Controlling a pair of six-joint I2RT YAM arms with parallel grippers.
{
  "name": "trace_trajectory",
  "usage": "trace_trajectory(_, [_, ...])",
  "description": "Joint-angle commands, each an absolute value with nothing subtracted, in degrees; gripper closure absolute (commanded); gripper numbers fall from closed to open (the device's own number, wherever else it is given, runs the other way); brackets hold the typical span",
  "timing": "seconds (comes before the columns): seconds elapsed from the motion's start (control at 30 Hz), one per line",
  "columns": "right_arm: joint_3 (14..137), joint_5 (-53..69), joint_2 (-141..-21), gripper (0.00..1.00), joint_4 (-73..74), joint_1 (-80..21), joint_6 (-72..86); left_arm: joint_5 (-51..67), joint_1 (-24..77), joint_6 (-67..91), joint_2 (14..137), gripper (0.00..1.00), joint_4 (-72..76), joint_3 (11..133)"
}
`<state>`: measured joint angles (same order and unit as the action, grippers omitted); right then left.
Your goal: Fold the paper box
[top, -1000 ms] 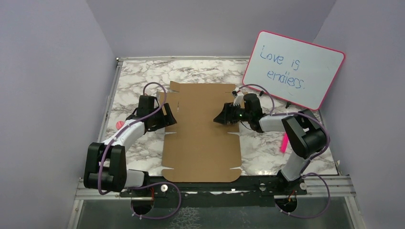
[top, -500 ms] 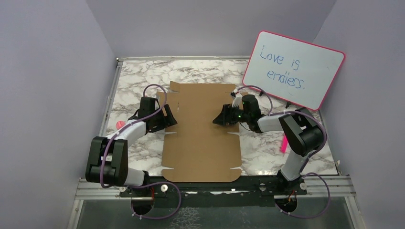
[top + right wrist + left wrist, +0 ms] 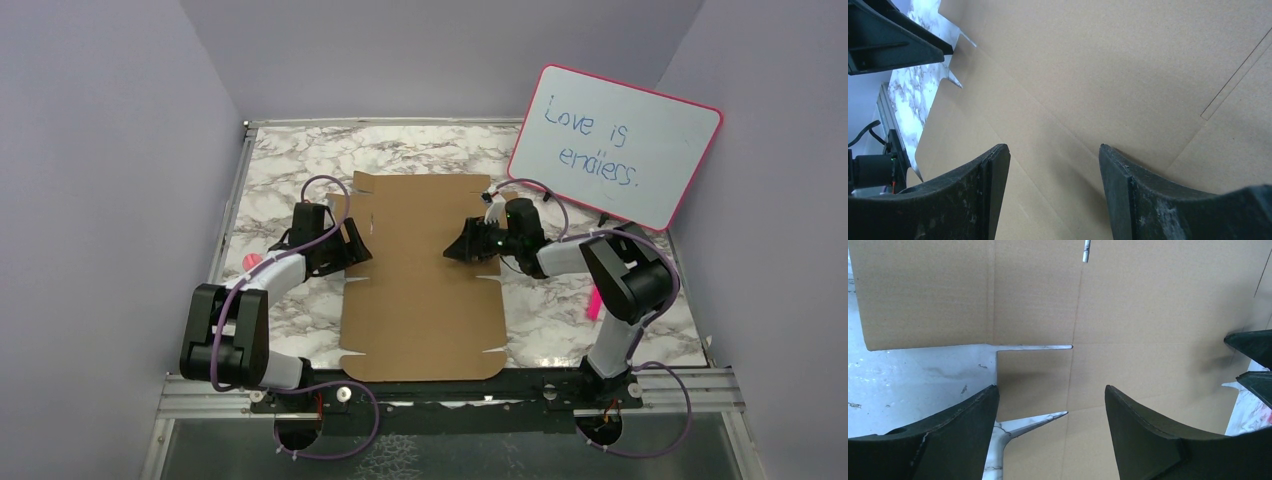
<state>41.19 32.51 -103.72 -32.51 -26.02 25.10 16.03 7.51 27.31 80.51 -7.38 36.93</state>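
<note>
The paper box is a flat brown die-cut cardboard sheet lying on the marble table, with flaps and slits along its left and right edges. My left gripper is open at the sheet's left edge, its jaws either side of a small side flap. My right gripper is open over the sheet's right part, fingers spread just above bare cardboard. Neither holds anything. The left gripper's tips also show in the right wrist view.
A pink-rimmed whiteboard with blue writing leans at the back right. A pink marker lies right of the sheet. A pink object sits by the left arm. Grey walls enclose the table.
The right gripper has stayed almost in place. The left gripper has edged a little toward the sheet's left flap. The sheet has stayed flat.
</note>
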Motion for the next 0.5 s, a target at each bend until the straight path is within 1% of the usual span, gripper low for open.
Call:
trace_trajectory(0.0, [41.6, 32.2, -106.4, 0.29, -30.8, -27.2, 25.1, 21.3, 7.7, 29.2, 78.3, 0.23, -7.5, 36.6])
trace_trajectory(0.33, [41.8, 31.9, -106.7, 0.29, -30.8, -27.4, 25.0, 22.2, 7.7, 31.9, 73.4, 0.25, -7.6, 37.6])
trace_trajectory(0.47, [41.8, 31.9, -106.7, 0.29, -30.8, -27.4, 25.0, 23.9, 7.7, 32.9, 73.1, 0.25, -7.4, 37.8])
